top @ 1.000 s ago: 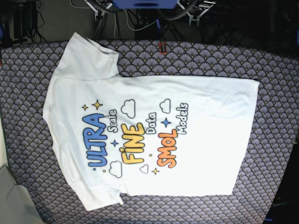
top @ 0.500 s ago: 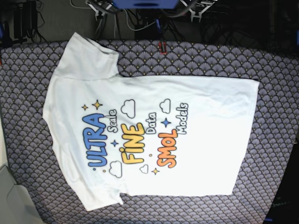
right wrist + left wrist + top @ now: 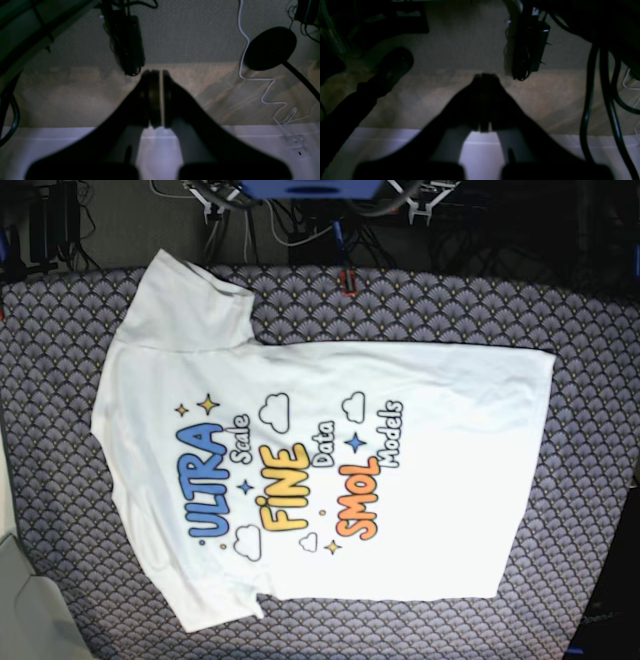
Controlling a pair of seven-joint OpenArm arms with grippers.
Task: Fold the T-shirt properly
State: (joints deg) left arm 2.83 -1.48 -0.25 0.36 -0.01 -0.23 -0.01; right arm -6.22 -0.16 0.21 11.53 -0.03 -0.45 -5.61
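Left wrist view: we see the left gripper (image 3: 485, 77) with its jaws pressed together on nothing, the tips meeting in one dark point. The view is dim. Beyond the tips lie a carpeted floor (image 3: 460, 50), a dark boxy unit hung with cables (image 3: 528, 47), and a pale strip along the bottom that may be a baseboard, though we cannot be sure in this light. No cloth appears here, so we judge this arm is parked away from the work.

Right wrist view: the right gripper (image 3: 157, 75) is likewise clenched and empty, only a hairline of light between the pads. It faces the same floor, with a round black base (image 3: 270, 48) and a white cord (image 3: 252, 72) to the right. Again no shirt is in sight; parked, we judge.

Base view: the T-shirt (image 3: 320, 470) lies spread flat on the patterned table (image 3: 590, 310), print up, collar end toward the view's left and hem toward its right, both sleeves out. Neither arm reaches over it. We read this layout as the starting pose for folding: flat and unwrinkled so that edges can be picked up cleanly.

Against the earlier base frames we find no change: the shirt sits in the same place with the same outline, and no fold has begun.
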